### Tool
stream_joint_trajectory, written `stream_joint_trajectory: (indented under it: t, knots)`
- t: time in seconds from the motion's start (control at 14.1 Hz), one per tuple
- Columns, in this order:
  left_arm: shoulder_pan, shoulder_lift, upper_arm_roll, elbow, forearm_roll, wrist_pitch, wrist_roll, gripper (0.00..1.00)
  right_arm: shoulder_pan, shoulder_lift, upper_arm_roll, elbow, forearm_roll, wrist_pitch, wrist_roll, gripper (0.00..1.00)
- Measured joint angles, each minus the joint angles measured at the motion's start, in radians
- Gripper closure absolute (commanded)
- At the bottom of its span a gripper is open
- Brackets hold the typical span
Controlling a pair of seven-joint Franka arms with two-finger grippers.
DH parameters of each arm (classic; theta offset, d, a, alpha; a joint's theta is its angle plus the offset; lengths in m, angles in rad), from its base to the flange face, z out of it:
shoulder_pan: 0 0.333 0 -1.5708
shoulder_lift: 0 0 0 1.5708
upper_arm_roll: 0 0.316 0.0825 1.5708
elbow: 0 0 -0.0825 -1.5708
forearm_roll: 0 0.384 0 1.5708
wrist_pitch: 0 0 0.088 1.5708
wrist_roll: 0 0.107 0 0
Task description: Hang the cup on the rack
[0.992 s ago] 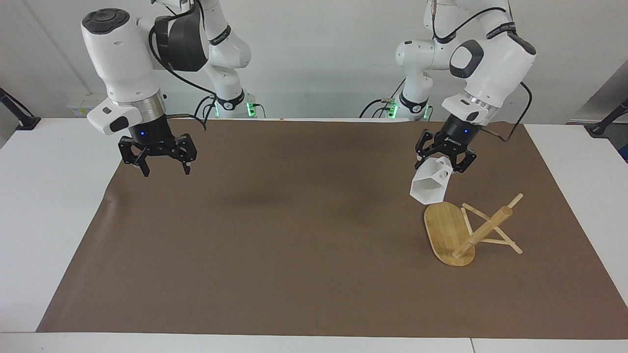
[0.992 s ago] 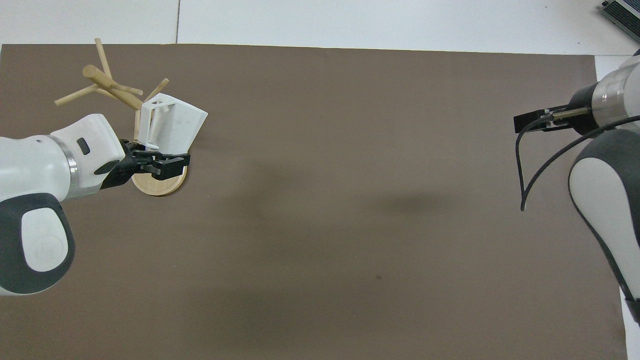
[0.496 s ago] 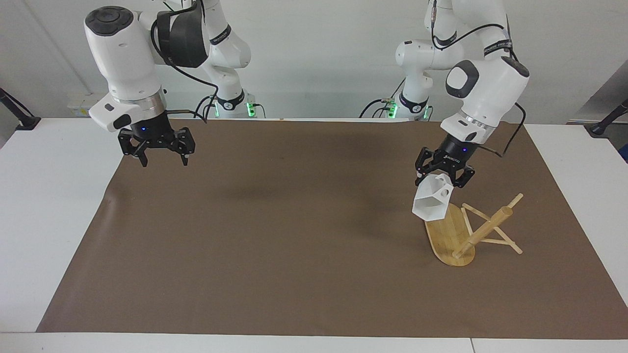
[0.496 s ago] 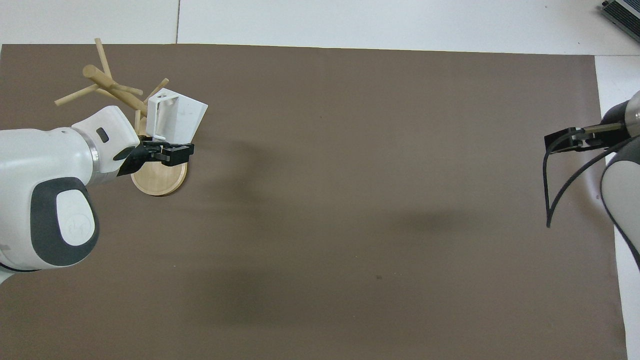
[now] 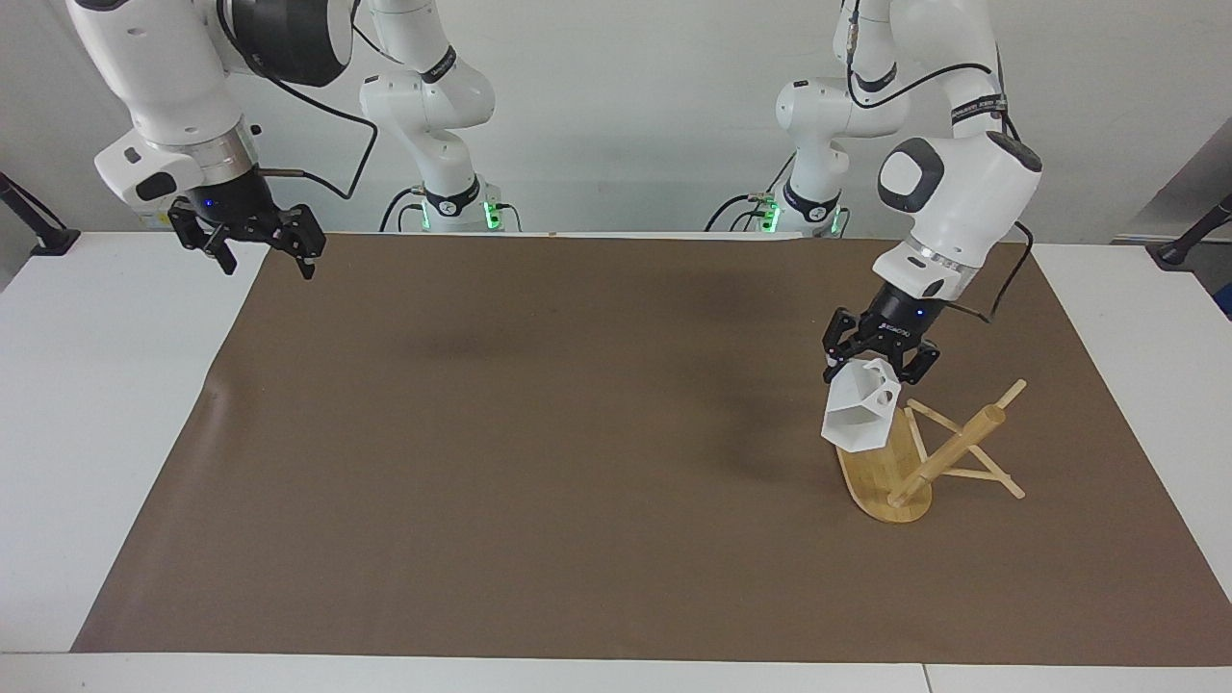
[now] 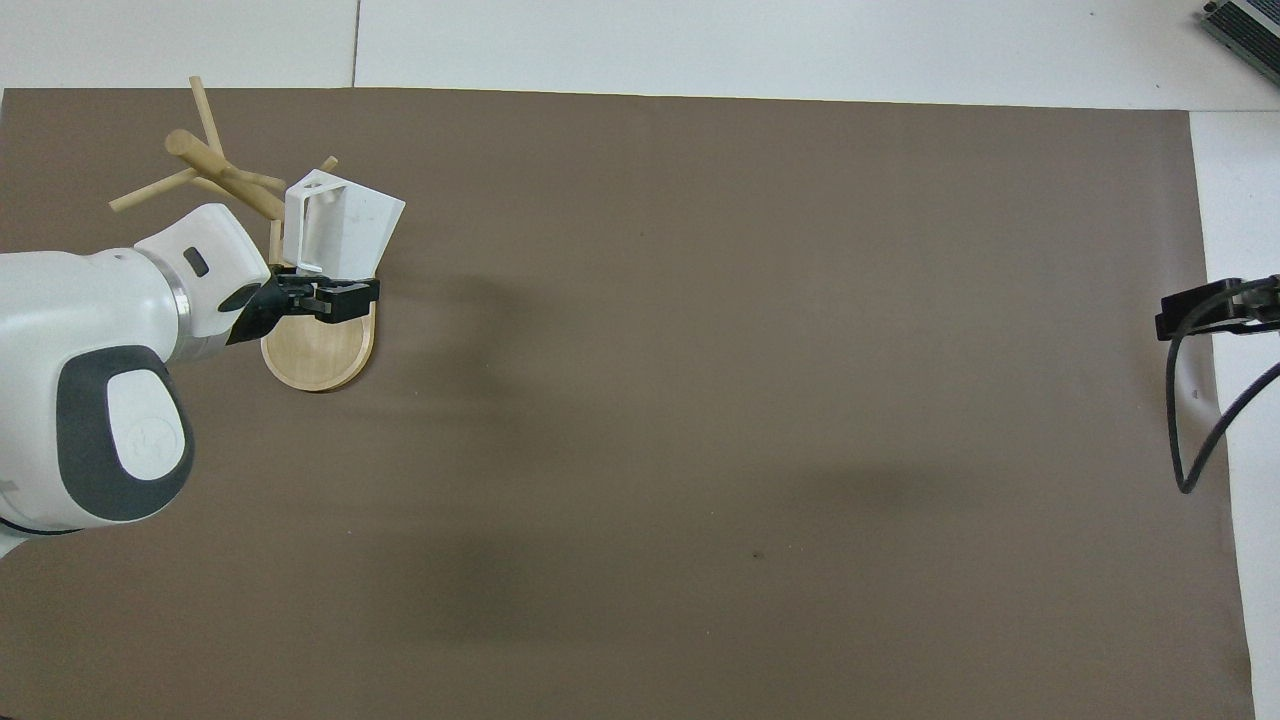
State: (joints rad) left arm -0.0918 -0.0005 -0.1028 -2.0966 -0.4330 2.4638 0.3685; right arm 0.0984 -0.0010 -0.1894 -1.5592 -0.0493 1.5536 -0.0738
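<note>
Right gripper (image 5: 262,252) risen, fingers spread; left gripper (image 5: 881,362) lowered one cup (image 5: 859,414), apparently touching one rack (image 5: 885,472).

I hold the cup (image 5: 859,416) in my left end effector (image 5: 879,361), pinched across its body. It is white and faceted, tipped with its hexagonal mouth facing away from me, hanging over the rack (image 5: 929,454). The rack is light bamboo: an oval base, a thick post, thin slanted pegs, standing at my left arm's end of the bench (image 5: 539,452).
</note>
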Motion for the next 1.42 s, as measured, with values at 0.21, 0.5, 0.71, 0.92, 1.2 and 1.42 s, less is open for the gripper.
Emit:
stream_joint_trajectory:
  t: [0.21,0.5,0.71,0.92,1.2,1.42]
  knots:
    - [0.010,0.020,0.006,0.021,0.007,0.010,0.000,1.00,0.004,-0.002,-0.054,0.024,0.121,-0.041,0.007,0.00]
    - [0.024,0.033,0.012,0.042,0.016,0.012,-0.001,1.00,0.034,-0.001,-0.069,0.024,0.152,-0.044,0.066,0.00]
    - [0.036,0.039,0.013,0.047,0.016,0.013,-0.002,1.00,0.049,-0.001,-0.061,0.023,0.152,-0.048,0.072,0.00]
    - [0.051,0.054,0.014,0.048,0.016,0.019,-0.067,1.00,0.033,-0.002,-0.003,0.021,0.152,-0.051,0.073,0.00]
    - [0.058,0.061,0.014,0.051,0.017,0.026,-0.180,1.00,-0.032,-0.002,0.095,0.021,0.152,-0.051,0.081,0.00]
    - [0.058,0.064,0.012,0.052,0.017,0.026,-0.250,0.00,-0.102,-0.002,0.144,0.020,0.152,-0.051,0.081,0.00]
